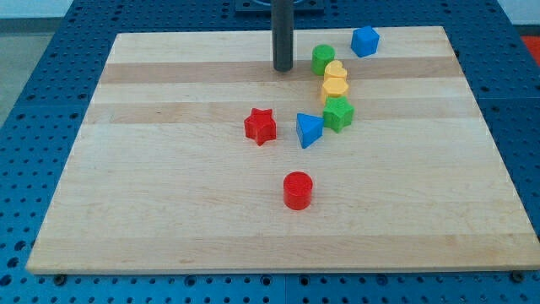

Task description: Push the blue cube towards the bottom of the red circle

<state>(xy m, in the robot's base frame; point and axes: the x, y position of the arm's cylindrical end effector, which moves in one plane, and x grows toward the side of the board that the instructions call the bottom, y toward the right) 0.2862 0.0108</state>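
The blue cube (365,40) sits near the view's top, right of centre. The red circle (297,189) is a short red cylinder lying below the board's middle. My tip (283,68) rests on the board near the view's top, well to the left of the blue cube and far above the red circle. It touches no block. A green cylinder (322,59) stands between my tip and the blue cube.
Below the green cylinder run a yellow block (335,71), a yellow hexagon (334,88) and a green star (338,113). A blue triangle (309,130) and a red star (261,126) lie near the middle. The wooden board (126,186) sits on a blue perforated table.
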